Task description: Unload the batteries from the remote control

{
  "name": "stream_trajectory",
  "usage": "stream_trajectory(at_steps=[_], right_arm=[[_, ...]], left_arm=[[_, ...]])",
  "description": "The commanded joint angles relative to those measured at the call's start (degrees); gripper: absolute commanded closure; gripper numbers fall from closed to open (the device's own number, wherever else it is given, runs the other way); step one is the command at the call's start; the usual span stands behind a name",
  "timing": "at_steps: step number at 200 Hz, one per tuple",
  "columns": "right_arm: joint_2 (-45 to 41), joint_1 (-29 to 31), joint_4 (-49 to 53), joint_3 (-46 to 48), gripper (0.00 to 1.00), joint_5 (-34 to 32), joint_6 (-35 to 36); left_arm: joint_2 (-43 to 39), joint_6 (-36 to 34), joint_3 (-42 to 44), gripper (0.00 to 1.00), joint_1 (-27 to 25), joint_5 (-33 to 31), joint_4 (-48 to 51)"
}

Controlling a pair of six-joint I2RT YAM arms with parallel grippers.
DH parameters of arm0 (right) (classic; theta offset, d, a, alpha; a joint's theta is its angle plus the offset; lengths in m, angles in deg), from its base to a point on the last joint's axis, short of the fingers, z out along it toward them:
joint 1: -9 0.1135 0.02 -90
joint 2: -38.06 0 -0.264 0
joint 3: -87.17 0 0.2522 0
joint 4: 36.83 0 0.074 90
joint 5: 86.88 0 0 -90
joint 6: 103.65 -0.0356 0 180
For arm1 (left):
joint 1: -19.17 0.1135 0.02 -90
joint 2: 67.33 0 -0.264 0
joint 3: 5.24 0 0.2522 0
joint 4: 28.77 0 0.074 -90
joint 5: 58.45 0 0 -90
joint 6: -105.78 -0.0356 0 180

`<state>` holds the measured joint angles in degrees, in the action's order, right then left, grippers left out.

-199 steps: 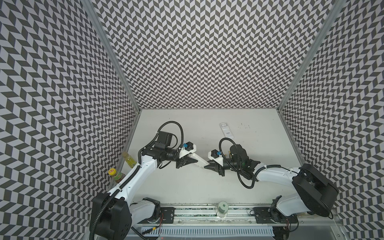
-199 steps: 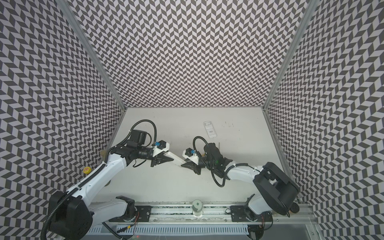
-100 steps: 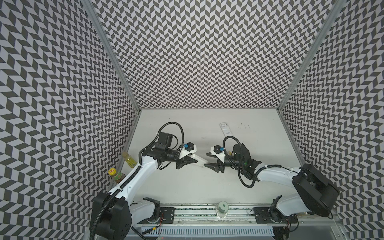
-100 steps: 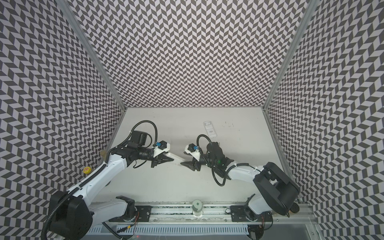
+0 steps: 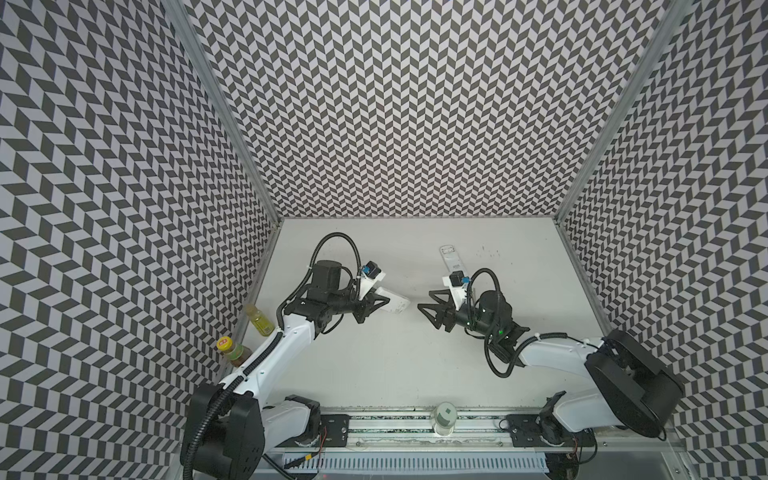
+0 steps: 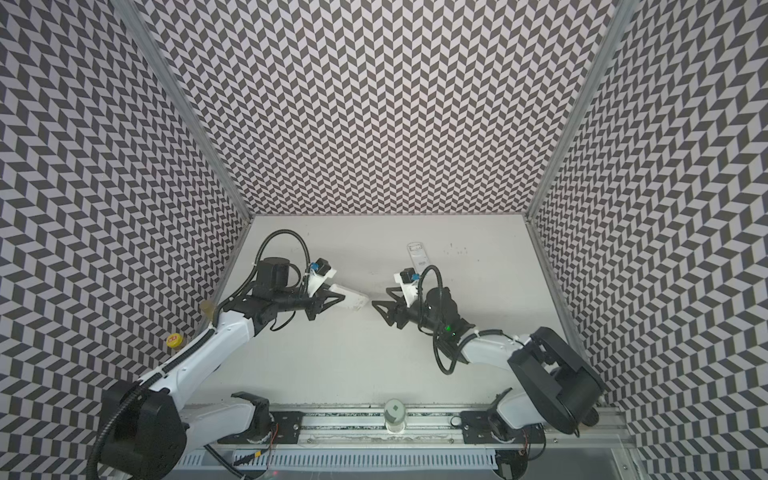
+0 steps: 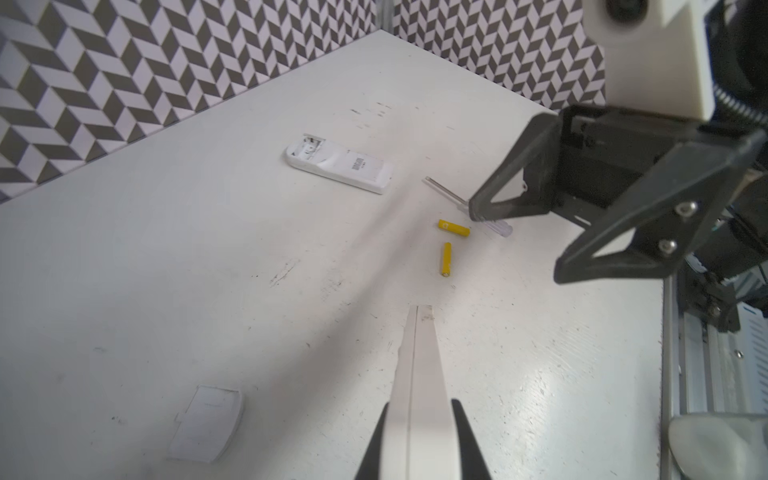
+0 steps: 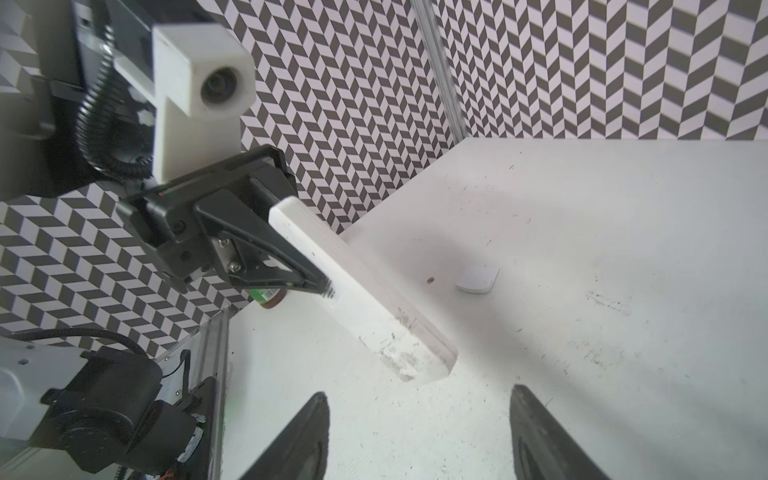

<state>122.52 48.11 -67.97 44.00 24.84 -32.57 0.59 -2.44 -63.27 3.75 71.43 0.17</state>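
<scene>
White tabletop [image 5: 374, 374], scuffed in places, fills the floor of a booth walled in black-and-white chevron [image 5: 415, 104]. Nearest the camera, a small clear jar [image 5: 444, 417] stands on the metal rail [image 5: 395, 426] along the front edge, between the two arm bases. By the left wall stand a yellow-lidded jar [image 5: 227, 348] and a bottle of yellow liquid [image 5: 258, 322].

Farther in, at mid-table, the two grippers face each other with a gap between them. The left gripper [image 7: 419, 405] has its jaws clamped narrowly on the sides of a white remote [image 8: 361, 299], whose free end slants down toward the table (whether any cell sits inside it I cannot tell). The right gripper [image 8: 419, 391] has its jaws spread wide with nothing between them.

Near its fingertip, seen only from the left wrist, two yellow batteries [image 7: 454, 228] lie loose on the table. They are close together but not touching, roughly at a right angle. A clear-handled screwdriver [image 7: 496, 226] lies just beside one of them, partly hidden behind that finger. A loose battery cover [image 7: 205, 424] lies flat, well apart from them.

Farthest back, a second remote [image 5: 451, 259] lies face down with its compartment uncovered.
</scene>
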Motion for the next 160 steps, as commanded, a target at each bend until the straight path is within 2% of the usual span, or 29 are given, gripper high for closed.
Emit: stream_trajectory(at_steps=[1, 58, 89, 123, 160], right_arm=[[4.28, 0.37, 2.15, -5.37, 0.33, -0.63, -4.72], [9.89, 0.44, -2.98, -8.18, 0.29, 4.7, -10.15], [14.43, -0.54, -9.93, -8.58, 0.28, 9.59, -14.12], [16.74, -1.41, -20.72, -6.5, 0.32, 12.85, -19.93], [17.22, -1.42, -22.06, -8.01, 0.35, 14.88, -21.33]], left_arm=[[-0.4, 8.38, -0.19, 1.0, 1.19, -0.7, -5.79], [-0.25, 14.53, -0.08, 1.0, 1.68, 4.73, -9.25], [-0.02, 17.13, 0.71, 1.0, 1.84, 7.45, -11.21], [-0.29, 18.26, 1.22, 1.0, 2.94, 11.53, -12.01], [-0.03, 18.6, 1.6, 1.0, 2.81, 14.74, -13.06]])
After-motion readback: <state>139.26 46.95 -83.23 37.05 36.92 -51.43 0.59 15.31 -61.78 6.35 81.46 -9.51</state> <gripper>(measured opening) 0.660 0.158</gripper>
